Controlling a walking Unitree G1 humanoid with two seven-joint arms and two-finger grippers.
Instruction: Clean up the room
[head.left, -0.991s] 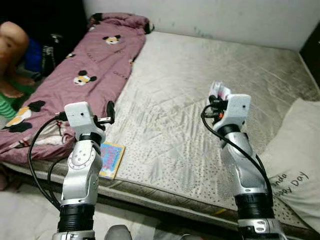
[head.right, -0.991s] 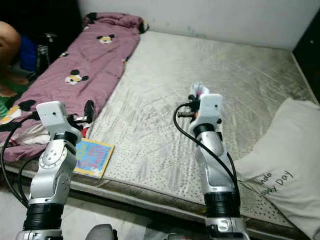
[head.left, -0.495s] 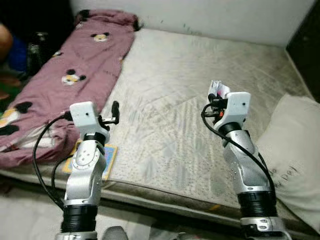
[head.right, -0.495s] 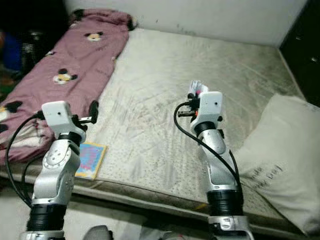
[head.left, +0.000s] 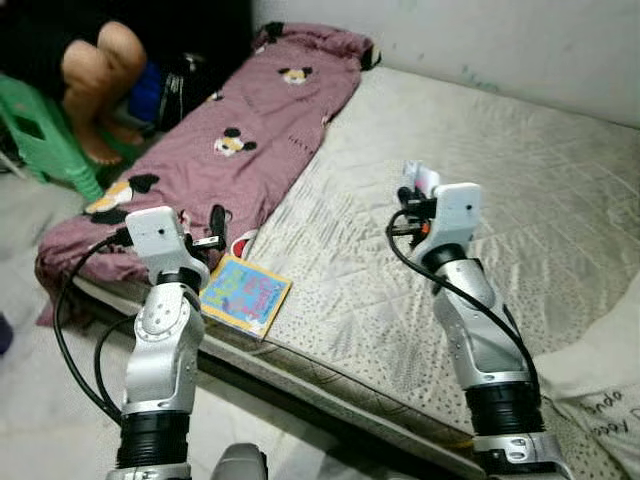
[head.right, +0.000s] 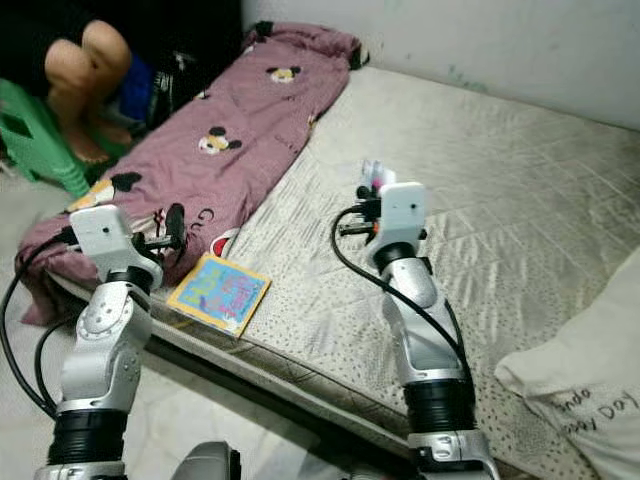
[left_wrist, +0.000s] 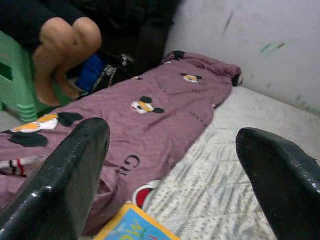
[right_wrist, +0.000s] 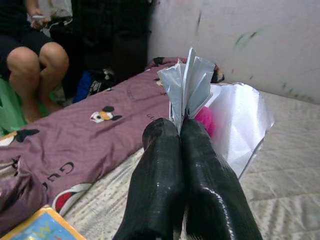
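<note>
Camera view swung leftward since earlier frames: seated person (head.left: 95, 85) on green stool (head.left: 45, 135) now in sight, pillow (head.right: 585, 375) slid toward frame edge. Right gripper (right_wrist: 181, 131) raised over mattress (head.left: 520, 200), jaws clenched on white plastic wrapper (right_wrist: 220, 112). Left gripper (left_wrist: 175, 165) jaws released, spread wide, near colourful book (head.left: 247, 293) at mattress edge beside purple blanket (head.left: 250, 130).

home bedroom | bare mattress (head.left: 500, 190) | cartoon-mouse blanket (head.left: 250, 130) | pillow (head.right: 590, 380)
</note>
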